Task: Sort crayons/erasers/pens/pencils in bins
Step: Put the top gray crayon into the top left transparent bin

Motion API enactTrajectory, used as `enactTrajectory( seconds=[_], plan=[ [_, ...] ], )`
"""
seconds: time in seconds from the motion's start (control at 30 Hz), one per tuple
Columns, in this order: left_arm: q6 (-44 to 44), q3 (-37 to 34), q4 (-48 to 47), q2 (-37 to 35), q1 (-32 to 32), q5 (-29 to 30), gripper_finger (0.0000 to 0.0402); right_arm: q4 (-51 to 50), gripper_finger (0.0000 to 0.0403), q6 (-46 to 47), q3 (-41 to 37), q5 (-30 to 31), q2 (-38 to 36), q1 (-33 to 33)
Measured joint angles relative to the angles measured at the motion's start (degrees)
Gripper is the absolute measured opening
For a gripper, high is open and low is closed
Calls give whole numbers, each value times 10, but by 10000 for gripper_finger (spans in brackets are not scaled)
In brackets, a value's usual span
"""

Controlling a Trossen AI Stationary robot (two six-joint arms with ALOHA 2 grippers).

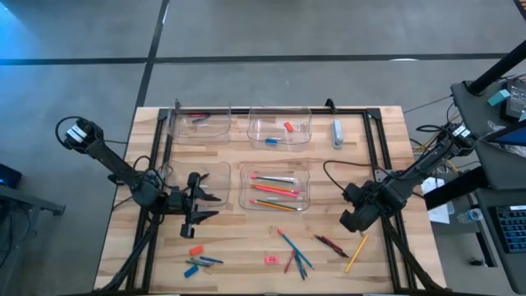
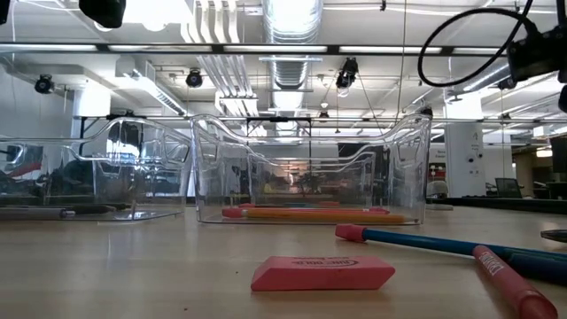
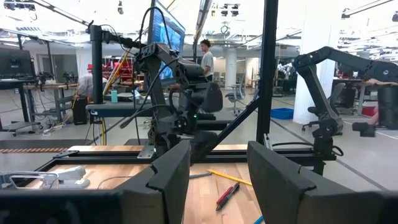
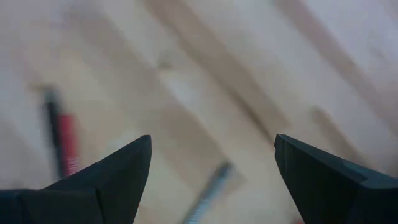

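Four clear bins stand on the wooden table. The far-left bin (image 1: 199, 123) holds dark pens. The far-middle bin (image 1: 279, 128) holds a red eraser and a blue eraser. The near-middle bin (image 1: 275, 187) holds orange, pink and yellow pencils, and it also shows in the low view (image 2: 310, 177). The near-left bin (image 1: 197, 174) holds dark and grey pens. Near the front edge lie a pink eraser (image 1: 272, 260) (image 2: 323, 273), a red eraser (image 1: 196, 250), blue and teal crayons (image 1: 200, 263), mixed sticks (image 1: 294, 252), a dark red pen (image 1: 330, 244) and a yellow pencil (image 1: 356, 253). My left gripper (image 1: 212, 206) (image 3: 217, 180) is open and empty beside the near-left bin. My right gripper (image 1: 351, 220) (image 4: 211, 162) is open and empty above the table, near the dark red pen (image 4: 62, 143).
A pale blue-grey oblong item (image 1: 337, 133) lies right of the far-middle bin. A black frame (image 1: 378, 140) runs along the table's far and side edges. Bare wood (image 1: 238, 238) lies between the bins and the loose items. A person stands in the room beyond the table (image 3: 207, 59).
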State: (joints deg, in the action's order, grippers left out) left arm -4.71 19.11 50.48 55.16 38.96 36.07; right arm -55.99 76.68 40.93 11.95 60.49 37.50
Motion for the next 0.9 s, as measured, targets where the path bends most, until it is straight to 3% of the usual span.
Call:
enactTrajectory(
  seconds=[0.2,0.9],
  plan=[
    [0,0,0,0,0,0,145,79,325,-42,0,-4,0,1],
    [-17,0,-15,0,0,0,145,36,325,15,-16,-19,0,1]
  ],
)
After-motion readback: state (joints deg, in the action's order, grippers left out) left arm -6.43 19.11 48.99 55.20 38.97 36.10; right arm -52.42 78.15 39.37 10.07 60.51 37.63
